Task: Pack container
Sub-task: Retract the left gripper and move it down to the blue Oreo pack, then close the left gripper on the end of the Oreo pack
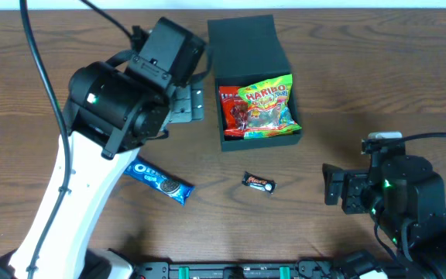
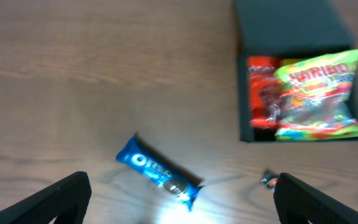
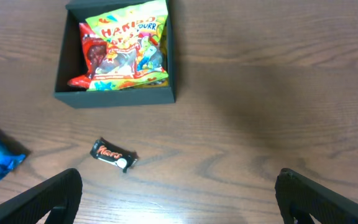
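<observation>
Container [image 1: 262, 142] sits open on the surface, a Haribo bag [image 1: 268, 105] and a red packet [image 1: 231, 108] already inside. Oreo pack [image 1: 159, 180] and Mars bar [image 1: 259, 184] lie outside it, unpacked. Left tool [image 1: 192, 103] and right tool [image 1: 331, 184] both gape apart, empty.

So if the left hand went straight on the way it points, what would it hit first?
Probably the blue Oreo biscuit packet on the brown wooden table, between the open fingers of the left hand; depth is unclear.
</observation>
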You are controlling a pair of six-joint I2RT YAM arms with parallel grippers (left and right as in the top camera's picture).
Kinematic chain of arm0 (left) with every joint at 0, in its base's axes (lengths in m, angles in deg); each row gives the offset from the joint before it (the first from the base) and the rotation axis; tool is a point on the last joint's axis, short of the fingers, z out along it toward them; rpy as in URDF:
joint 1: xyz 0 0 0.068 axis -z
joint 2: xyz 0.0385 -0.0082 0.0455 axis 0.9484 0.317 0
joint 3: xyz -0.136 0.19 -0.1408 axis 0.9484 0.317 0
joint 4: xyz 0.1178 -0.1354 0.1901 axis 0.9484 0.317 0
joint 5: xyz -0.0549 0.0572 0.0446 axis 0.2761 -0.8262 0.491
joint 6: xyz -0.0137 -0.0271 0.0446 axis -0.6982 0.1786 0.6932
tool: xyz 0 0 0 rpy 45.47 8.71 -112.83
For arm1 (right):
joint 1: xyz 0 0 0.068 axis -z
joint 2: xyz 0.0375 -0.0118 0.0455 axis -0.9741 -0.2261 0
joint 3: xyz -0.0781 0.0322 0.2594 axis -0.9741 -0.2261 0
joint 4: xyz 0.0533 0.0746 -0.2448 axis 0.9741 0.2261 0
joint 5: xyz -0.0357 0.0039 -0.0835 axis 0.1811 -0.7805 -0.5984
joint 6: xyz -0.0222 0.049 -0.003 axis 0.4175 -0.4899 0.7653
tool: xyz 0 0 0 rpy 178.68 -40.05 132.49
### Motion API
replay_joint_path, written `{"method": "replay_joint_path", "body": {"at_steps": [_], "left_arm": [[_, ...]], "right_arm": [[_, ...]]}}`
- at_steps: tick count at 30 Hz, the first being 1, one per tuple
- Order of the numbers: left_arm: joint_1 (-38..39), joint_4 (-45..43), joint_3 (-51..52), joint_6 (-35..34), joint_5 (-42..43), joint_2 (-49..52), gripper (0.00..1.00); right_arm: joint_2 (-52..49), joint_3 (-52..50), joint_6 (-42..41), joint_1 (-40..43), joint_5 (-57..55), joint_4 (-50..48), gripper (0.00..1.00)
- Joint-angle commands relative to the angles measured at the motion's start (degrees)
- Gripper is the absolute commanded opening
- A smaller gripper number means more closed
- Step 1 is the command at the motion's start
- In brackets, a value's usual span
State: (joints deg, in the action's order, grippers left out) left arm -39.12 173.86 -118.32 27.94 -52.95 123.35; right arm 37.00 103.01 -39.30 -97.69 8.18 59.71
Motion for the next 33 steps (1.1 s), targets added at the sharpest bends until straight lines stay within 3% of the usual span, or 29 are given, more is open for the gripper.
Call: {"method": "replay_joint_path", "body": {"at_steps": [1,4,8,12,16,24,33], "left_arm": [[-2.43,-2.43,9.42,0.46,-1.16,-5.79,0.95],[-4.85,-7.48,21.46,-1.01,0.50,-11.91,0.95],[-8.90,-15.15,37.35,-8.94,4.96,-18.14,0.95],[-11.34,-16.74,47.19,-19.37,9.16,-19.21,0.95],[-12.22,-21.38,57.94,-25.11,19.87,-19.21,0.95],[-12.22,-24.48,70.05,-47.87,19.82,-19.19,0.95],[-12.13,-37.42,73.94,-48.35,17.73,-18.14,0.95]], "right_arm": [[0.04,0.13,-0.57,-0.22,-0.61,0.02,0.99],[0.04,0.13,-0.57,-0.22,-0.59,0.02,0.99],[0.04,0.13,-0.57,-0.22,-0.61,0.02,0.99],[0.04,0.13,-0.57,-0.22,-0.61,0.02,0.99],[0.04,0.13,-0.57,-0.22,-0.61,0.02,0.99],[0.04,0.13,-0.57,-0.22,-0.61,0.02,0.99],[0.04,0.13,-0.57,-0.22,-0.61,0.02,0.99]]}}
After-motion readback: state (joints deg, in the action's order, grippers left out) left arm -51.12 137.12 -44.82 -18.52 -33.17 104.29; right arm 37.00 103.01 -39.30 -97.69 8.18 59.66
